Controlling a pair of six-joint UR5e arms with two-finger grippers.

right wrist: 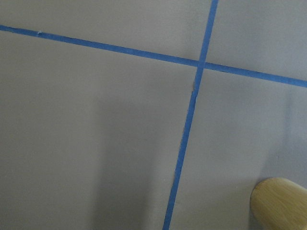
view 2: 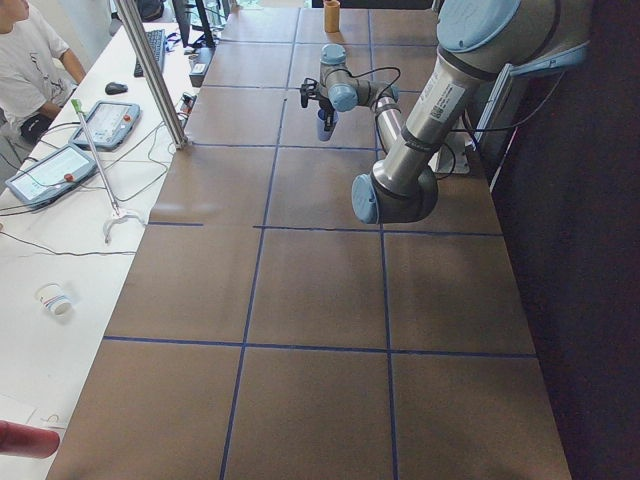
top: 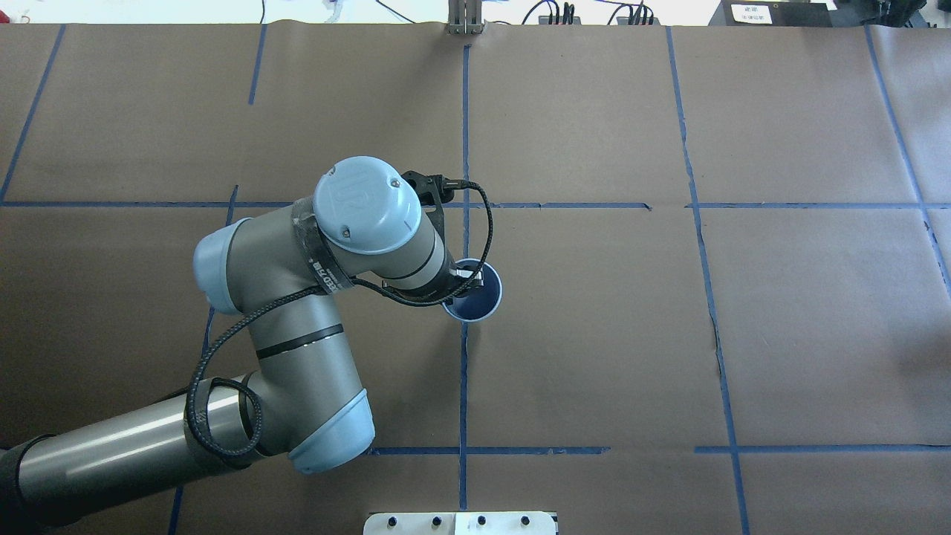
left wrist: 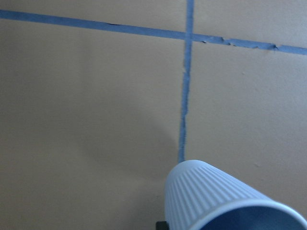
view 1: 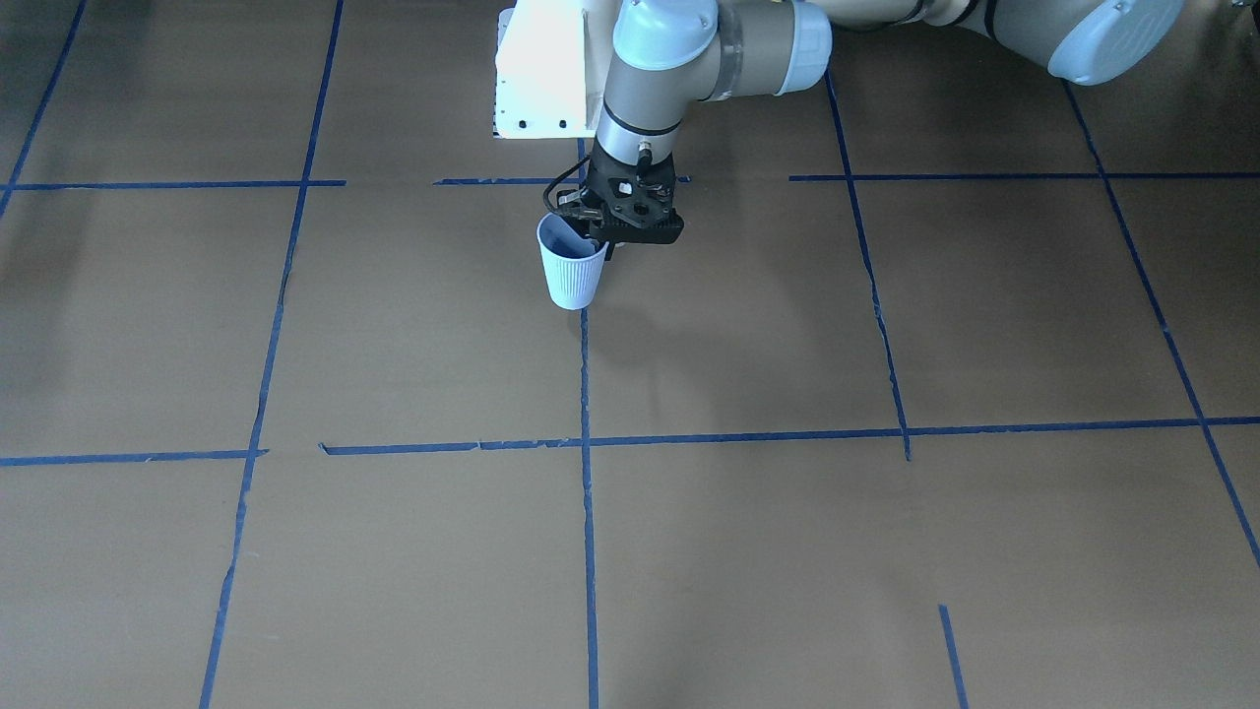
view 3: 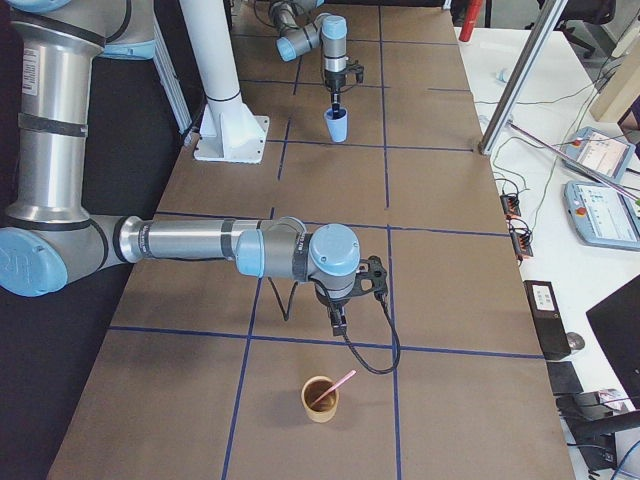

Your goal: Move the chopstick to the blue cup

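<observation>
The pale blue ribbed cup (view 1: 571, 271) is upright near the table's middle line, and also shows in the overhead view (top: 475, 306) and the left wrist view (left wrist: 211, 201). My left gripper (view 1: 594, 239) is shut on its rim from above, one finger inside the cup. The cup hangs just above the table. One pinkish chopstick (view 3: 335, 385) leans in a tan cup (view 3: 320, 402) at the table's far right end. My right gripper (view 3: 338, 322) hangs just beside that tan cup; I cannot tell whether it is open or shut.
The tan cup's edge (right wrist: 283, 203) shows at the lower right of the right wrist view. A white robot mount base (view 3: 230, 135) stands at the table's robot side. A metal pole (view 3: 520, 80) and operator desks with tablets line the far side.
</observation>
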